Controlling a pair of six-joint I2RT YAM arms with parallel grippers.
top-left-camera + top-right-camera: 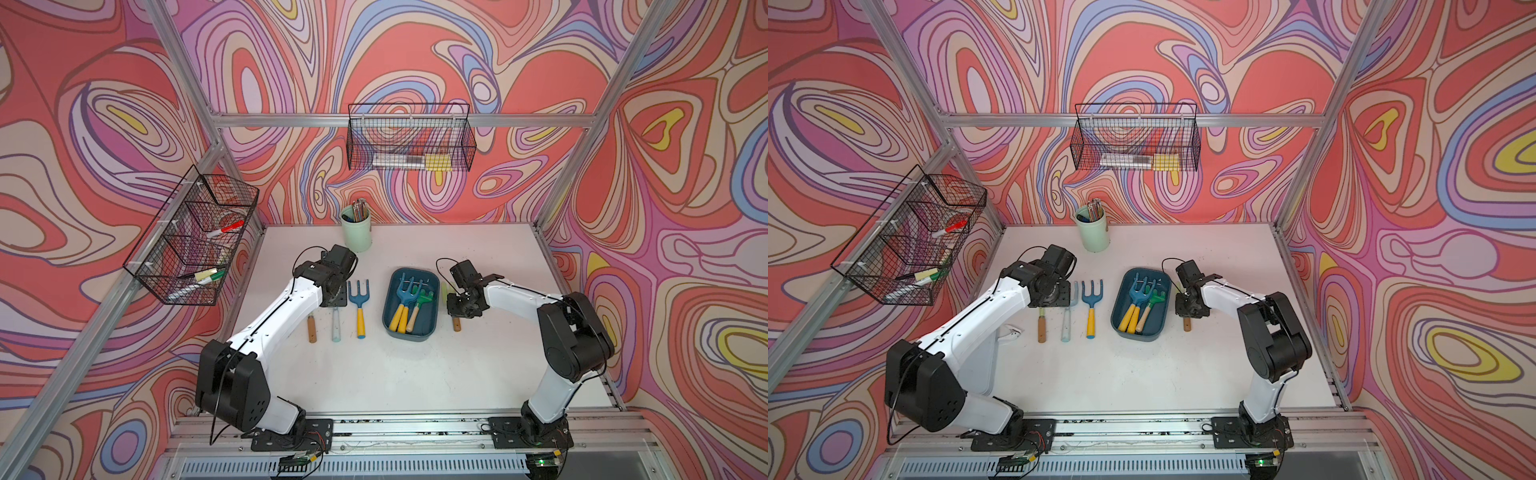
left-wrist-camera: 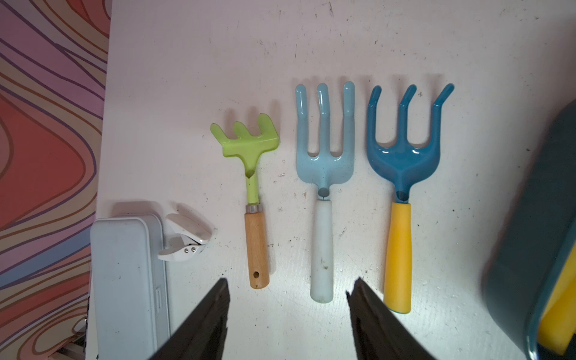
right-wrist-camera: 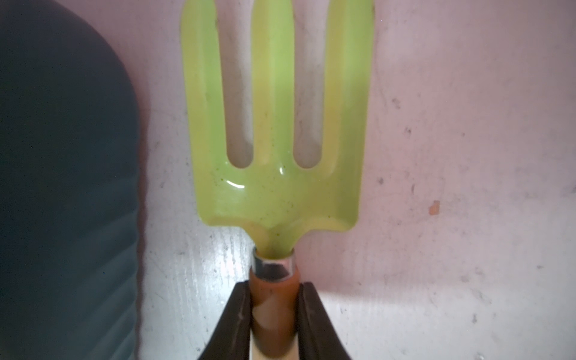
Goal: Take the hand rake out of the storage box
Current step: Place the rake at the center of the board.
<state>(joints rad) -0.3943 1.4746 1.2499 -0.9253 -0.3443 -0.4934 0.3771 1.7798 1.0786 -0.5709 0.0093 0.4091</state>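
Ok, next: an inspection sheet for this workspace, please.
Surface: white table, scuffed.
Job's things: storage box holds three tools, one a green rake.
Clutter: lime rake, pale blue fork, blue fork beside the box; cup of pencils; white case; white clip.
Grippers: left gripper open over loose handles; right gripper shut on lime fork, outside the box.
Cables: black cable loop at each wrist.
Surroundings: side wire basket, back wire basket, each holding stationery; patterned walls.

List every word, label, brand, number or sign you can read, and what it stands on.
None readable.
Red-capped marker: any print too small.
White item in the back wire basket: markings blurred.
Pale case: small raised mark, illegible.
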